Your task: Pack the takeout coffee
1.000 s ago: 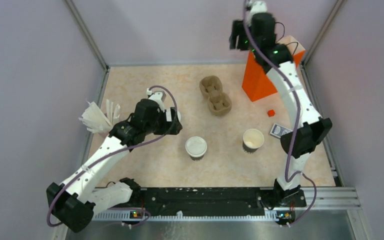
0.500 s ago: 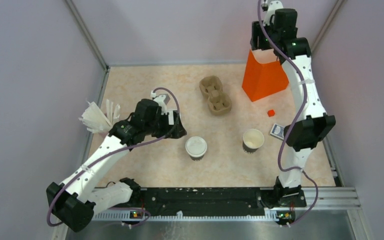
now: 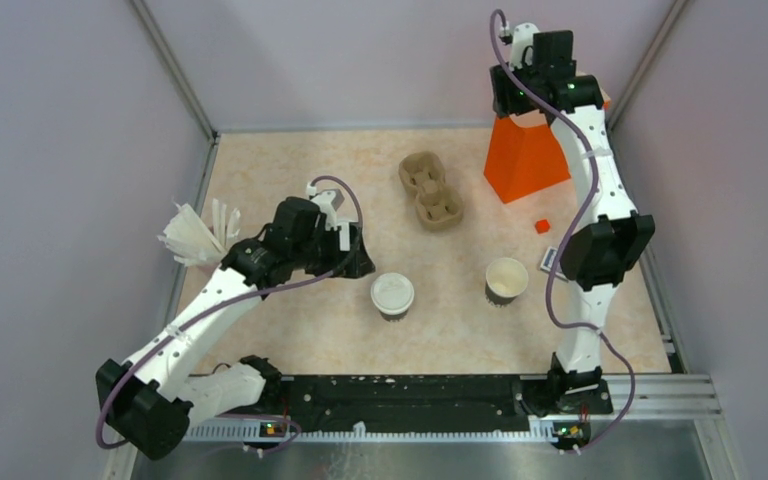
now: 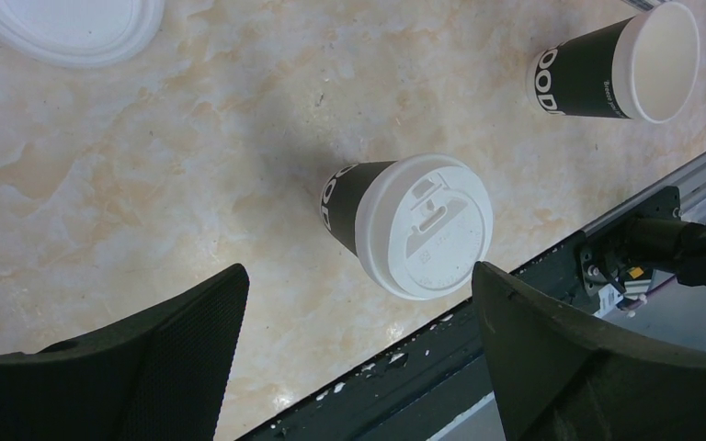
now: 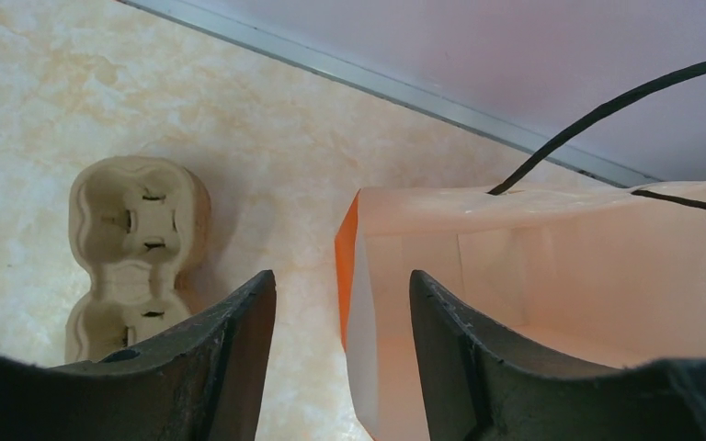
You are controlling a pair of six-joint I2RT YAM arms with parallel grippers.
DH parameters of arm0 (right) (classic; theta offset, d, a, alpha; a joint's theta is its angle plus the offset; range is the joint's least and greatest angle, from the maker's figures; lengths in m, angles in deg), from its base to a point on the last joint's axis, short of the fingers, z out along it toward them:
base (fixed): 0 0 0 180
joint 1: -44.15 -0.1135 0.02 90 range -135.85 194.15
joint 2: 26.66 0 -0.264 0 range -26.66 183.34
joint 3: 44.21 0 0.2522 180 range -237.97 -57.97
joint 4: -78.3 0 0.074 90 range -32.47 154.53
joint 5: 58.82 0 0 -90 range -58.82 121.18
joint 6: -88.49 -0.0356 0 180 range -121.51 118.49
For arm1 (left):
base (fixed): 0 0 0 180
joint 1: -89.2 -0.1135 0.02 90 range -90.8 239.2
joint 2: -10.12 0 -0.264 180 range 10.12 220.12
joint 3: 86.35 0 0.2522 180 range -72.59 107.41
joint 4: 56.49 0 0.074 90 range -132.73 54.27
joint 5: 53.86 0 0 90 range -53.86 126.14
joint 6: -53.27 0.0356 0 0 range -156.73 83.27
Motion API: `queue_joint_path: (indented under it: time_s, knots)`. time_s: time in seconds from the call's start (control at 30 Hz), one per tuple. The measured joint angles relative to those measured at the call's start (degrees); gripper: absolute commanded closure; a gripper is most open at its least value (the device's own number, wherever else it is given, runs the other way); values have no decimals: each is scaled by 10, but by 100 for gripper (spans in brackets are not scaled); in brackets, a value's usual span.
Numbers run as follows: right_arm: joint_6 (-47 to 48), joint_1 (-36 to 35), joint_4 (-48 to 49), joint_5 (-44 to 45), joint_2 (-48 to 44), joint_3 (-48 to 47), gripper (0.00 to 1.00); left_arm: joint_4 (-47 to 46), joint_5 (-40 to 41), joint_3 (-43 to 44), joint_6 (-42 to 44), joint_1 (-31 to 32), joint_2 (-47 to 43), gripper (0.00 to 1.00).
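Takeout coffee (image 3: pixel 392 294), a paper cup capped with a white plastic lid, stands upright on the tabletop (image 3: pixel 290 170). It is on the arm-base side of the brown pulp tray (image 3: pixel 430 190) and slightly to the tray's left.

The left gripper (image 4: pixel 357 269) hangs near the cup, on the side away from the tray's right end. Its jaws are spread wide and hold nothing. From the left wrist, the lid shows in the gap between the two dark fingers (image 4: pixel 147 367), beyond their tips and closer to the finger on the picture's right. Neither finger touches the cup.

A lidless cup (image 3: pixel 506 278) stands upright to the tray's right, about as far toward the arm bases as the coffee.

The orange paper bag (image 3: pixel 525 165) stands open just right of the tray. The right gripper (image 5: pixel 342 276) is raised at the bag's top rim. Its jaws are parted and the bag's tray-side wall rises into the gap between them. Space shows on both sides of the wall, so nothing is grasped.

A small orange block (image 3: pixel 542 226) lies right of the tray, between the bag and the lidless cup. A bundle of white paper pieces (image 3: pixel 192 238) sits well left of the tray.
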Motion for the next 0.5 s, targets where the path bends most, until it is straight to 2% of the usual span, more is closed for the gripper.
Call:
queue_joint_path:
  time_s: [0.2,0.37,0.5]
  knots:
    - [23,0,-9,0,18,0,47,5,0,6,10,0,12,4]
    - [39,0,-17,0,21,0,53,5,-2,21,20,0,17,4]
    - [52,0,-20,-4,21,1,64,5,-8,26,30,0,32,4]
